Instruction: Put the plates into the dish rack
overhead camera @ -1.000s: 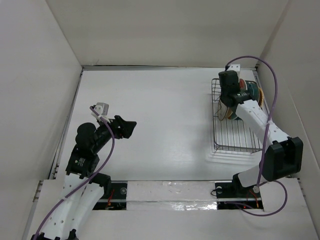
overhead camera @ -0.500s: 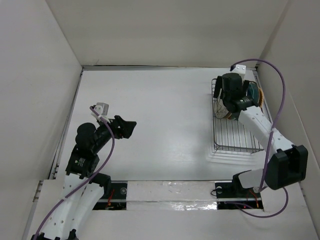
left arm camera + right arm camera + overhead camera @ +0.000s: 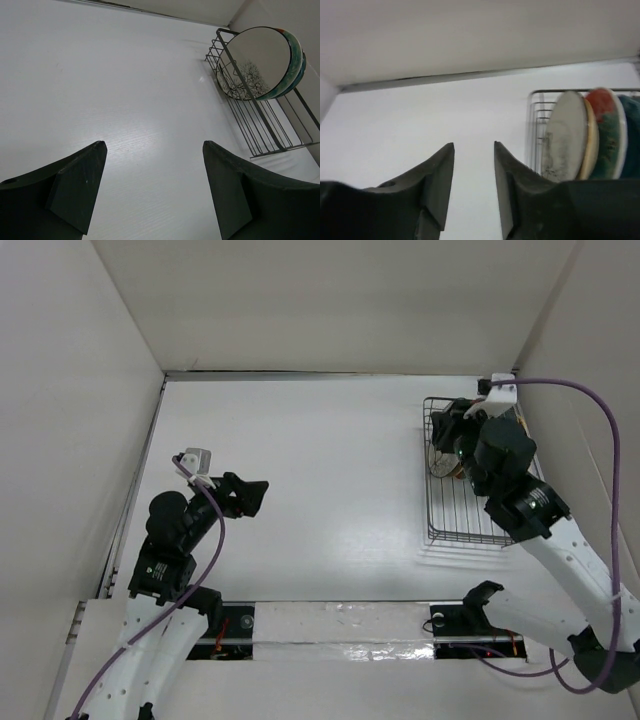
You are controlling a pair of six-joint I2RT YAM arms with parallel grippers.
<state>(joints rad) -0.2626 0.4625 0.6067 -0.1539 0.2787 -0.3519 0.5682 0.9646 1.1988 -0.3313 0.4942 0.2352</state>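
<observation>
The black wire dish rack point(image 3: 465, 510) stands at the table's right side. Plates stand upright in its far end, mostly hidden under my right arm in the top view. The left wrist view shows the rack point(image 3: 252, 125) with a tan floral plate point(image 3: 257, 62) in front and a teal plate rim point(image 3: 299, 57) behind it. The right wrist view shows the tan plate point(image 3: 565, 135), a red plate point(image 3: 602, 105) and a teal plate point(image 3: 631, 135). My right gripper point(image 3: 447, 430) point(image 3: 474, 144) is nearly closed and empty above the rack's far end. My left gripper point(image 3: 247, 497) point(image 3: 155, 145) is open and empty at the left.
White walls enclose the table on the left, far and right sides. The rack's near half point(image 3: 470, 525) holds only bare wires. The rack sits close to the right wall.
My right arm has pulled up from the plates, its gripper swinging to the left over the rack. My left arm has shifted only slightly.
</observation>
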